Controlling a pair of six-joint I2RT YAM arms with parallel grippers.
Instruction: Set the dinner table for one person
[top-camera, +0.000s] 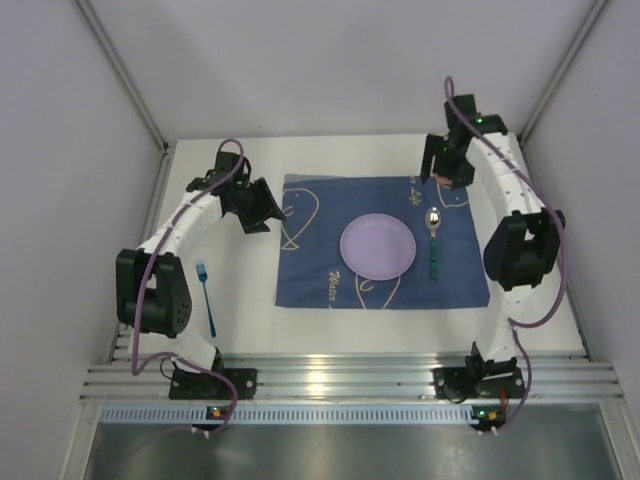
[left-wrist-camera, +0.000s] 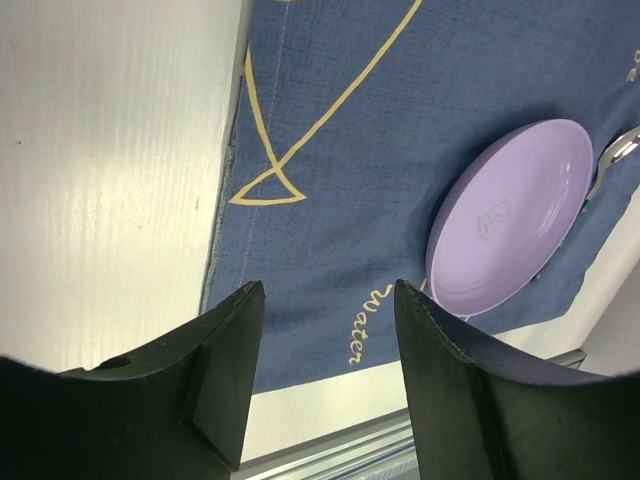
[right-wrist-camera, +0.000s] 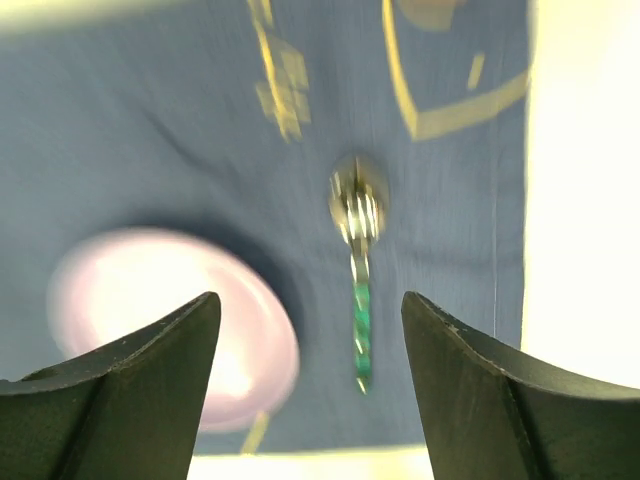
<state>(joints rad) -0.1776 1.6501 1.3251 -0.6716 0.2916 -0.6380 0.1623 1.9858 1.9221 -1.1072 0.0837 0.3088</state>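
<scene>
A dark-blue placemat with line drawings lies on the white dinner table. A lilac plate sits on its middle; it also shows in the left wrist view and the right wrist view. A spoon with a green handle lies on the mat right of the plate, blurred in the right wrist view. A blue fork lies on the bare table left of the mat. My left gripper is open and empty above the mat's left edge. My right gripper is open and empty above the mat's far right corner.
Aluminium rails run along the near edge between the arm bases. Grey walls close the table in on the left, right and back. The mat's near edge and the rail show in the left wrist view.
</scene>
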